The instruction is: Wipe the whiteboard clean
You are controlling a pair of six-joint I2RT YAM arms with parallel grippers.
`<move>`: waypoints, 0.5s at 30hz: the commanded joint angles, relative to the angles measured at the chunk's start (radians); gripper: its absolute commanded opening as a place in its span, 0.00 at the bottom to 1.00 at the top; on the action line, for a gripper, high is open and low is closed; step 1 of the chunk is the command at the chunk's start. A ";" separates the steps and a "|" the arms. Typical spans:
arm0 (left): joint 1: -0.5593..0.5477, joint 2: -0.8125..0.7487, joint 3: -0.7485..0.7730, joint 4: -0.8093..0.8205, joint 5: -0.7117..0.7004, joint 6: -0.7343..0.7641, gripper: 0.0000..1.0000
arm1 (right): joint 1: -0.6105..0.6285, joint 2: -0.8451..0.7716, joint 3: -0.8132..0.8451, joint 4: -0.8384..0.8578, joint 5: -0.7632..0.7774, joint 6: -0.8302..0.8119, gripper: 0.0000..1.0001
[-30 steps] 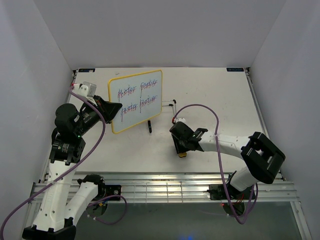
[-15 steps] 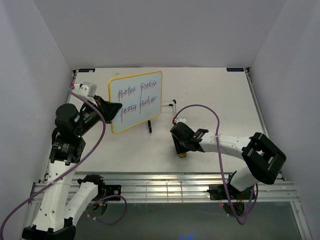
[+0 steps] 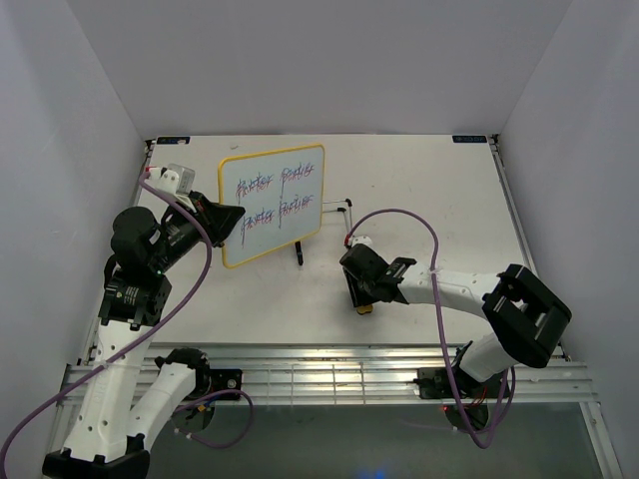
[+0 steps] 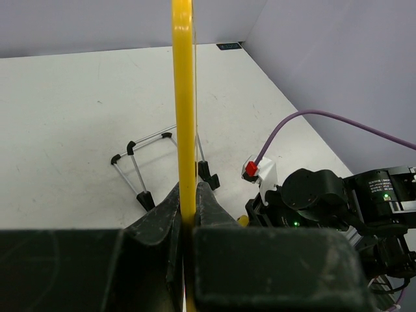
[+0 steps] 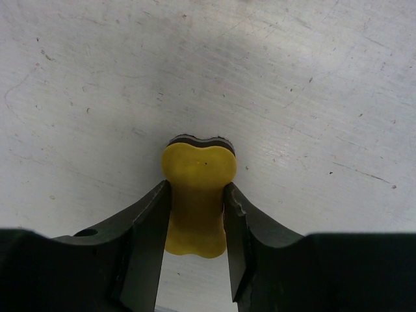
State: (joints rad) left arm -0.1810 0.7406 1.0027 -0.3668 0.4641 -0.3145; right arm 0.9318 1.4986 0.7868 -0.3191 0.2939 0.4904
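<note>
2 arms: both loaded, one item each.
L gripper (image 3: 232, 218): clamped on the left edge of the small white rectangular whiteboard w/ thin yellow frame (image 3: 272, 205). On the L wrist cam I see the frame (image 4: 184, 97) edge-on, pinched between both fingers (image 4: 162, 214).
Board pos: upright, slightly tilted, over the far-left part of the white table (image 3: 429, 200), face toward the top cam.
Markings: purple-red scribbles, 2 rows x 2 groups, on the upper and mid face.
Stand: silver wire easel (image 4: 140, 162) just behind and to the right of the board. I can't tell if the board rests on it.
R gripper (image 5: 195, 214): closed on the small yellow bone-shaped eraser (image 5: 198, 170), fingers at its narrow waist. Dark pad layer shows at the far end.
Eraser pos: low at the table near centre (image 3: 365, 308), nearer the arm bases. Contact w/ the surface: can't tell.
Eraser vs board: apart, eraser to the right of and below the board in the top view.
Cable: purple cable (image 3: 399, 213) arcs over the R arm.
</note>
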 commanded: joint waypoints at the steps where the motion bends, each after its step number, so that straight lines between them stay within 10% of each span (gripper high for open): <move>1: -0.006 -0.023 0.022 0.080 -0.010 0.002 0.00 | 0.006 0.006 -0.023 -0.012 0.021 -0.001 0.41; 15: -0.012 -0.001 -0.007 0.104 0.070 -0.058 0.00 | 0.002 -0.369 0.003 -0.205 0.148 0.008 0.35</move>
State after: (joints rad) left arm -0.1883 0.7425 0.9947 -0.3626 0.4732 -0.3340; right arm 0.9318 1.2312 0.7666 -0.4465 0.3691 0.4911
